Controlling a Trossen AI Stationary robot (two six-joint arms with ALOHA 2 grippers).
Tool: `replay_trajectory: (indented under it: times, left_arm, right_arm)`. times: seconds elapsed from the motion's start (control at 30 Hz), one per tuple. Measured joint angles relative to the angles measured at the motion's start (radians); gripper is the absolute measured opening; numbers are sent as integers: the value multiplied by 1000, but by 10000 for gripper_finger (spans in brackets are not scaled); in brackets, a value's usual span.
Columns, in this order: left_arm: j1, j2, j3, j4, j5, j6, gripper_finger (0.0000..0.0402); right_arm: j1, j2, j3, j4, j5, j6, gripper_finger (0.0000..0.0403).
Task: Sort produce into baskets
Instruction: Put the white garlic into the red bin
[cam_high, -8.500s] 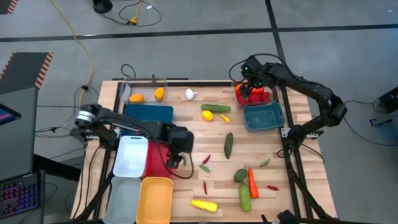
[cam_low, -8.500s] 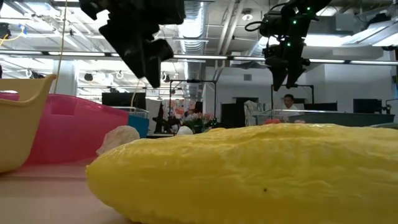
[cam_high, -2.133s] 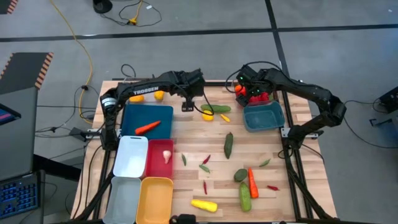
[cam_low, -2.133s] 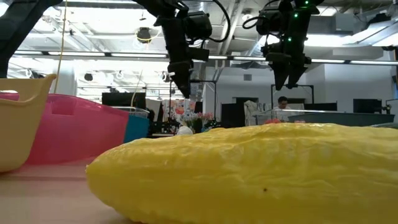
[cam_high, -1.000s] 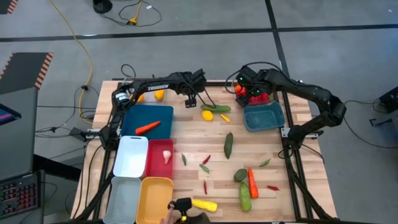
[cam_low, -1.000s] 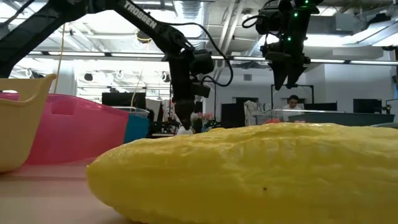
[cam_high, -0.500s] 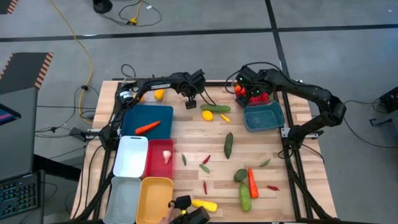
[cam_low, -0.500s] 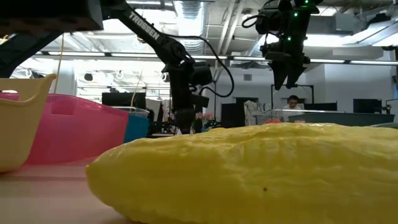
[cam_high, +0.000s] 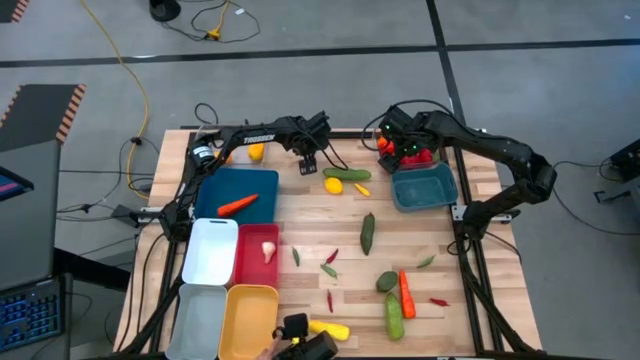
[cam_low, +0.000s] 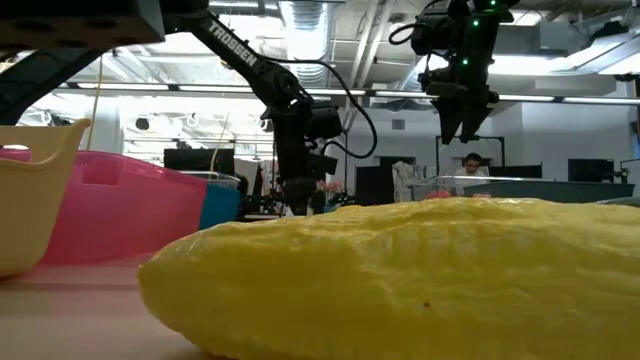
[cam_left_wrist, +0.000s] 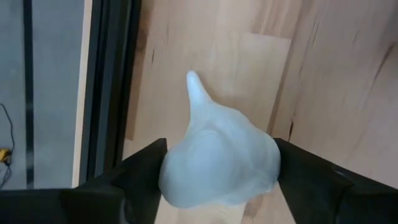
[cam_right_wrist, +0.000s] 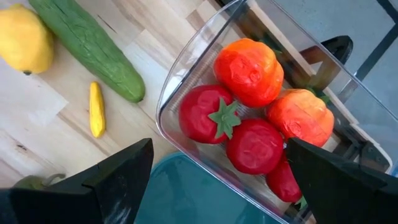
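Note:
A white garlic bulb (cam_left_wrist: 217, 149) lies on the wooden table near its far edge, its tip pointing away from my wrist. My left gripper (cam_high: 308, 161) is down at the table there and is shut on the bulb; it also shows in the low view (cam_low: 296, 205). My right gripper (cam_high: 402, 150) hangs open and empty above the clear bin (cam_right_wrist: 186, 74) at the far right. That bin holds red tomatoes (cam_right_wrist: 208, 115) and orange peppers (cam_right_wrist: 249, 62). The right gripper's fingers stand wide apart in its wrist view (cam_right_wrist: 217, 149). My left gripper holds the garlic's fat bulb between its two fingers, one finger (cam_left_wrist: 140, 171) on each side of the bulb (cam_left_wrist: 177, 180). The fingers come from above, pointing down. The garlic sits on the table, its pointed tip (cam_left_wrist: 193, 81) sticking out beyond the fingers.
The dark blue bin (cam_high: 215, 185) holds a carrot (cam_high: 237, 204) and the red bin (cam_high: 250, 270) a garlic. White, grey-blue, yellow and teal (cam_high: 425, 188) bins stand around. A lemon (cam_high: 333, 185), cucumbers, chillies and a squash (cam_high: 330, 329) lie loose. A hand holding a dark object (cam_high: 295, 335) is at the near edge.
My left gripper has moved far across and down onto the garlic at the table's far edge. A hand with a dark object has moved at the table's near edge, next to the yellow squash.

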Motion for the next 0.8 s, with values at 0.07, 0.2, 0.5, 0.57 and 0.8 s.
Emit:
replay_trajectory:
  times: [0.07,0.2,0.5,0.57,0.8]
  left_arm:
    - [0,0,0,0,0,0,242]
    - [0,0,0,-1,0,-1,239]
    - [-3,-88,0,-87,1,5,246]
    - [-7,-127,0,-114,9,-4,246]
    - [-67,-293,1,-303,105,-62,247]
  right_arm:
    - [0,0,0,0,0,2,393]
    - [3,0,0,-9,0,-5,393]
    - [35,-96,0,-30,0,-43,393]
    - [44,-136,0,-30,0,-43,393]
    - [124,-234,0,-28,0,40,393]
